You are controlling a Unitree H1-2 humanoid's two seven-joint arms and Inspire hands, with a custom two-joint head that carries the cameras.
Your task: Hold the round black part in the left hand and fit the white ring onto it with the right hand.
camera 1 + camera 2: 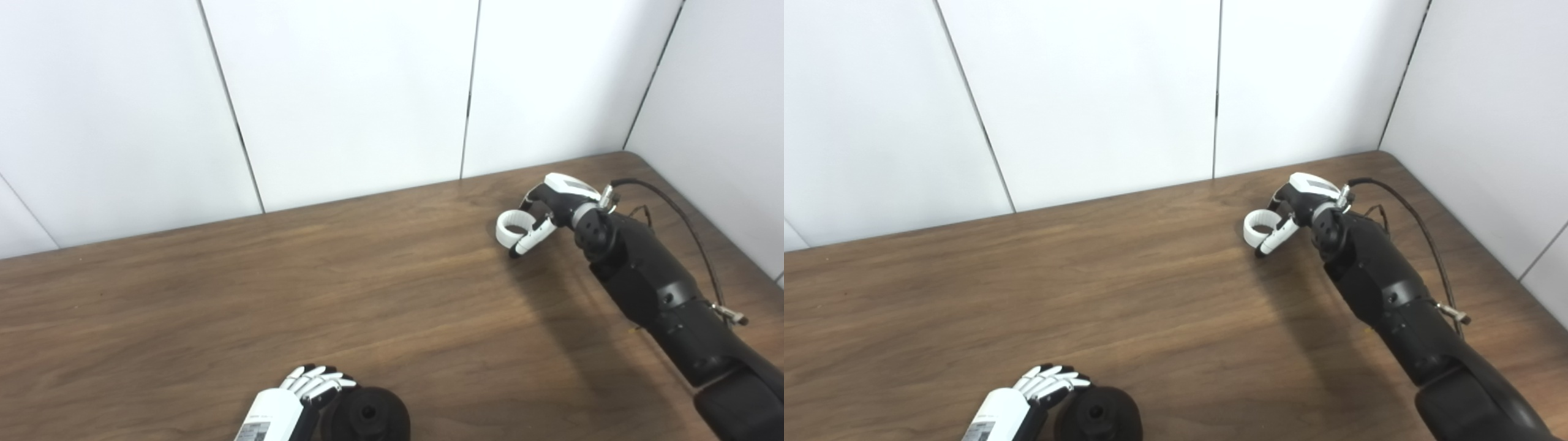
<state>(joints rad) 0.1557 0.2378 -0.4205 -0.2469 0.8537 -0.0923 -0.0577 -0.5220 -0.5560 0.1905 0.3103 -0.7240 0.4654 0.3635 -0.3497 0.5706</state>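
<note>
The round black part [367,416] sits on the wooden table [245,294] at the bottom edge, with a hole in its middle. My left hand [306,389] lies against its left side, fingers stretched out over its rim and not closed round it. The white ring [511,228] is at the far right of the table, and also shows in the right eye view [1258,225]. My right hand [548,211] pinches it between thumb and fingers, low over the table top. The two hands are far apart.
White wall panels [343,92] rise right behind the table's far edge, and a side wall [723,110] closes the right corner. A black cable [680,220] loops over my right forearm.
</note>
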